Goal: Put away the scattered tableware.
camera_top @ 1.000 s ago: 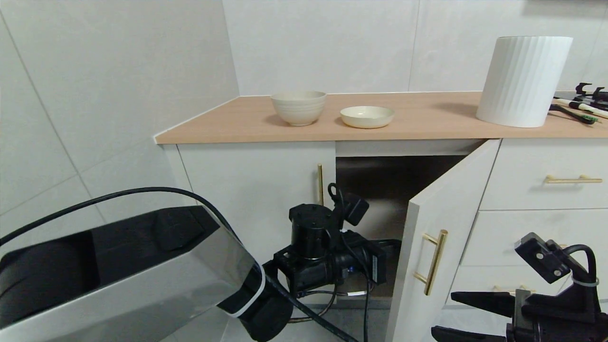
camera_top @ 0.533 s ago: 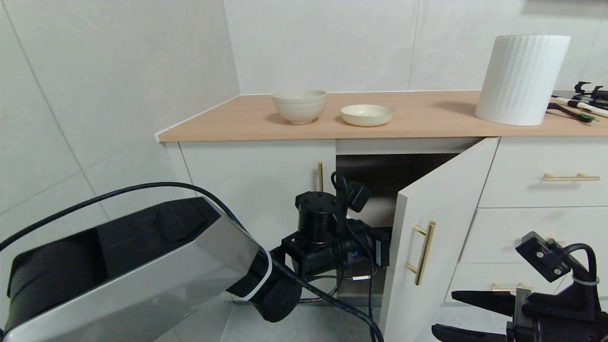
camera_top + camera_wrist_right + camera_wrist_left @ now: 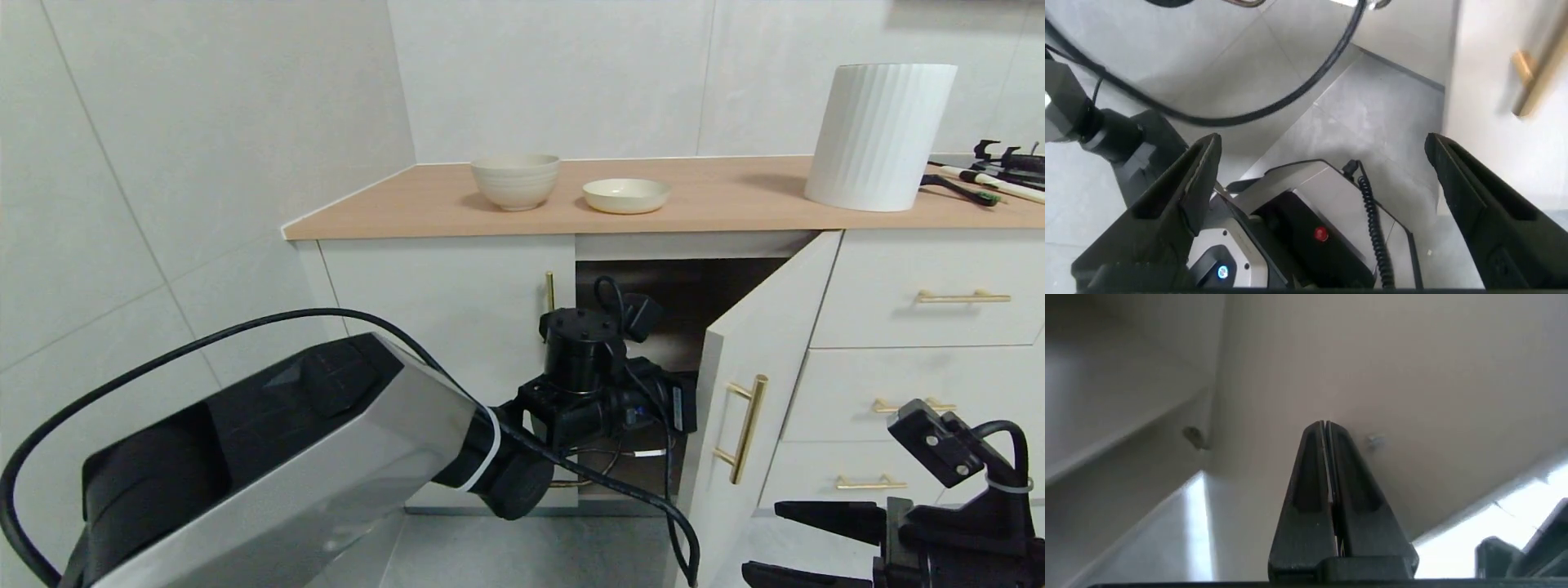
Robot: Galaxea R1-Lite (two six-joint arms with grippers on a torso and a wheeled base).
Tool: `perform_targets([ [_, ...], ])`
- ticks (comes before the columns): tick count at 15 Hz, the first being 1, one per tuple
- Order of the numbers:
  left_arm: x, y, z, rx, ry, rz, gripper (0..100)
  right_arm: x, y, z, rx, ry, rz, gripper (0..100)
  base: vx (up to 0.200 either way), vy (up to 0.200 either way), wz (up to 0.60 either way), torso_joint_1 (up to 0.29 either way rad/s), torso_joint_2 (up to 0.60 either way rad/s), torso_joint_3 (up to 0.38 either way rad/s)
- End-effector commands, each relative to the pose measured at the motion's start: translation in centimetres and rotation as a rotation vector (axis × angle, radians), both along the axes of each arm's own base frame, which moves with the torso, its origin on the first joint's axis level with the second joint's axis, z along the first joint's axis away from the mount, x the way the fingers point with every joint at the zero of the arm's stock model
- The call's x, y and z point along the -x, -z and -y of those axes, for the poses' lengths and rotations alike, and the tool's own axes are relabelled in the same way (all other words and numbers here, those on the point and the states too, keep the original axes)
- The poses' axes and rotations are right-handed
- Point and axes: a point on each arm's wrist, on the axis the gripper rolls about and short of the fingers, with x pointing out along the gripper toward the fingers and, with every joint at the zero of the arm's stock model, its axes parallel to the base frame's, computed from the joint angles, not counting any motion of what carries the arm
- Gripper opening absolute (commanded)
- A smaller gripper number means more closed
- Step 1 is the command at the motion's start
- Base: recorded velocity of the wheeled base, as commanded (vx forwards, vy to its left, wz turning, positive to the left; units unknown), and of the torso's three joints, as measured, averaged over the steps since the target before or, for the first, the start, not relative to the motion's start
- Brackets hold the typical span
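The bowl point(image 3: 515, 181) and small dish point(image 3: 626, 196) sit side by side near the surface's point(image 3: 735, 196) left end, to the left of the half-open door point(image 3: 775, 327). The left end effector point(image 3: 1324, 433), pressed together, is at the cabinet point(image 3: 678, 278) opening; the right end effector point(image 3: 1323, 171) hangs spread. Best swing the door wider before lifting either. The cabinet's shelves are too dark to judge.

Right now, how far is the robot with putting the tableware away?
Done: the cupboard door stands open. In hand: nothing; the left pincer is shut and empty at the cupboard opening, the right pincer open and empty, low. Left: the bowl and the shallow dish both sit on the counter.
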Motion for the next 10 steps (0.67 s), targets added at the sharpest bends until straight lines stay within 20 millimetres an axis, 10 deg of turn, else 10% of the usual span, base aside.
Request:
perform_targets([
  [1, 0.5, 0.0, 0.7, 0.004, 0.015, 0.001, 0, 0.3, -0.6, 0.2, -0.021, -0.006, 0.029, 100, 0.0, 0.0, 0.0, 0.0, 0.0, 0.0],
  [7, 11.0, -5.9, 4.0, 0.026, 0.249, 0.019, 0, 5.7, -5.0, 1.2, -0.161, -0.237, 0.173, 100, 0.0, 0.0, 0.0, 0.0, 0.0, 0.0],
  [10, 9.1, -5.9, 1.7, 0.01, 0.155, 0.01, 0, 5.9, -5.4, 1.3, -0.131, -0.235, 0.132, 100, 0.0, 0.0, 0.0, 0.0, 0.0, 0.0],
])
